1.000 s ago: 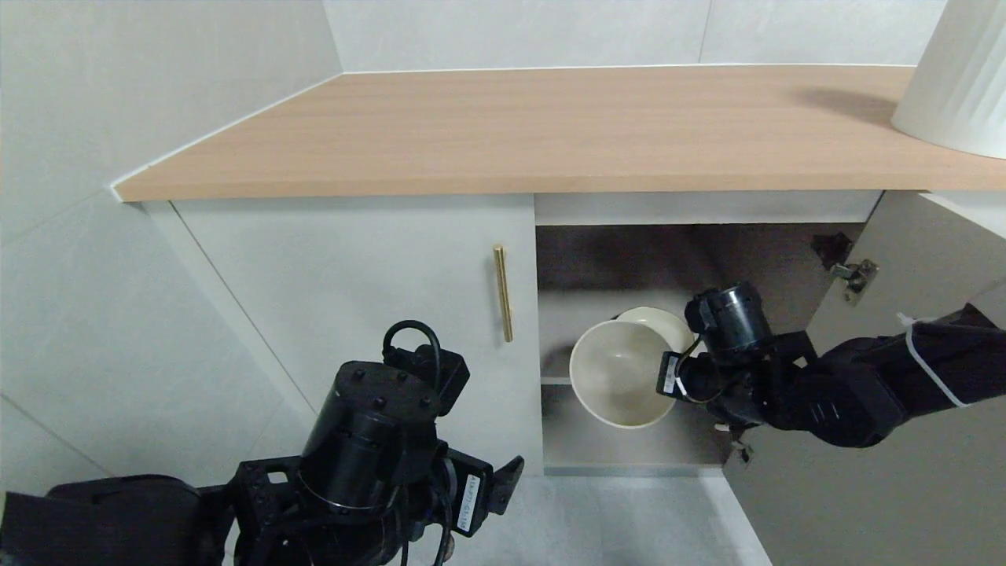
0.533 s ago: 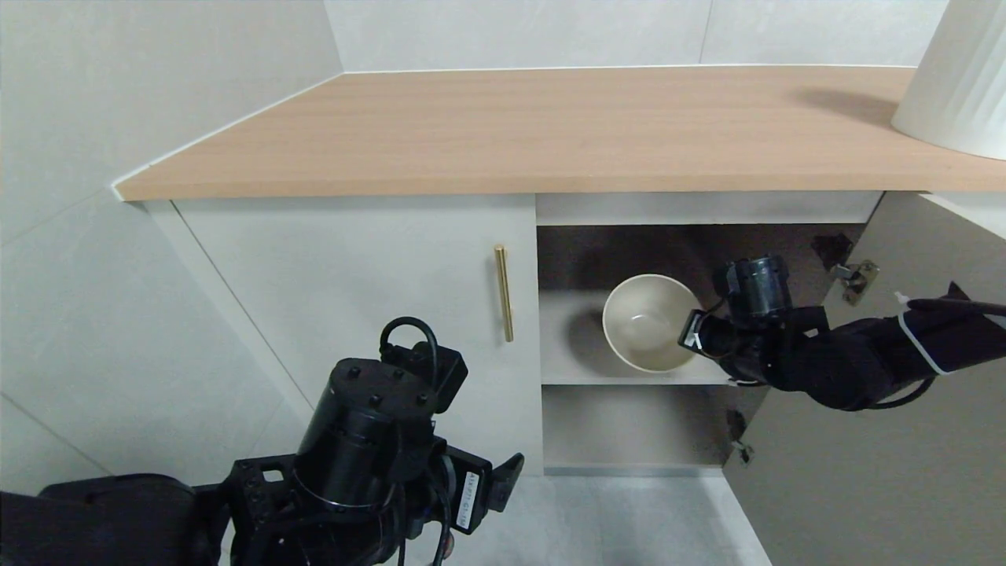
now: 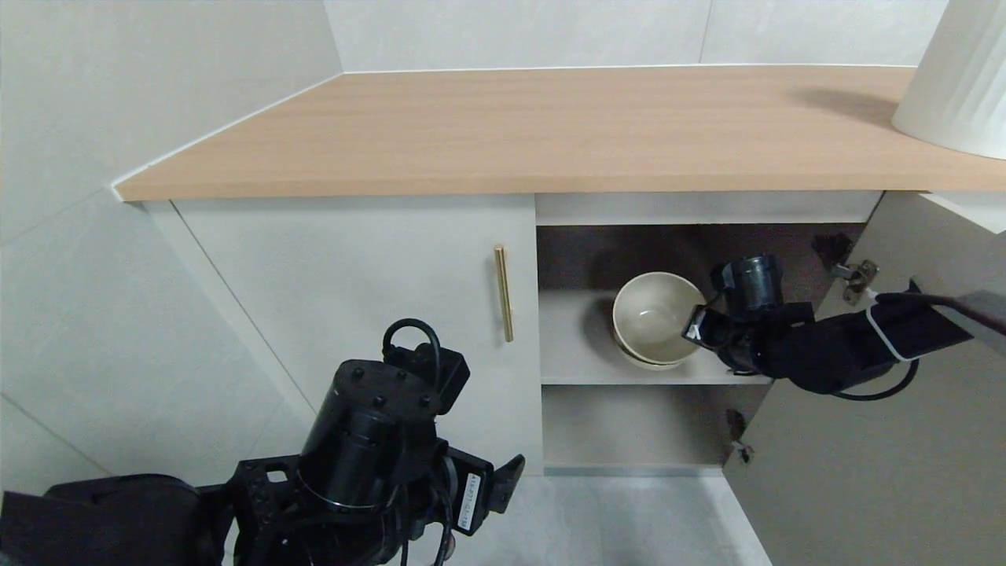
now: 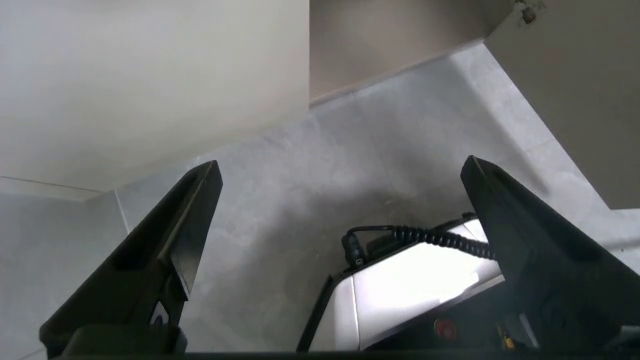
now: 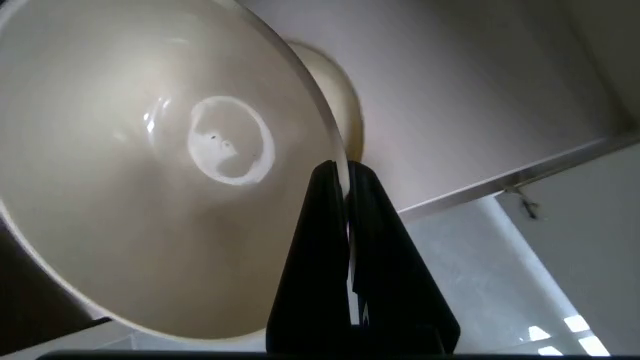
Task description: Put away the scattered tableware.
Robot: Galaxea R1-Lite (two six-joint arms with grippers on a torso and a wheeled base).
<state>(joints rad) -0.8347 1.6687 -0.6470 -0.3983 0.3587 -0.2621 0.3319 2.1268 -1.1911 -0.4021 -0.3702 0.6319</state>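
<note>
My right tool [image 3: 695,328] is clamped on the rim of the bowl [image 3: 651,314]; my left tool [image 4: 340,170] hangs apart. I should level it over the shelved bowl [image 3: 640,362] before releasing.

cream bowl [image 3: 652,314], light wood-grain countertop [image 3: 511,126], brass handle [image 3: 503,292]

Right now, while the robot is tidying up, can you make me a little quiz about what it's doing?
1. True or false: the right end effector pinches the bowl by its rim.
2. Where is that bowl? A: on the countertop. B: over the upper shelf. C: on the floor.
3. Fill in: the left end effector is ____ (open or shut).

Key: 1 true; 2 B; 3 open.
</note>
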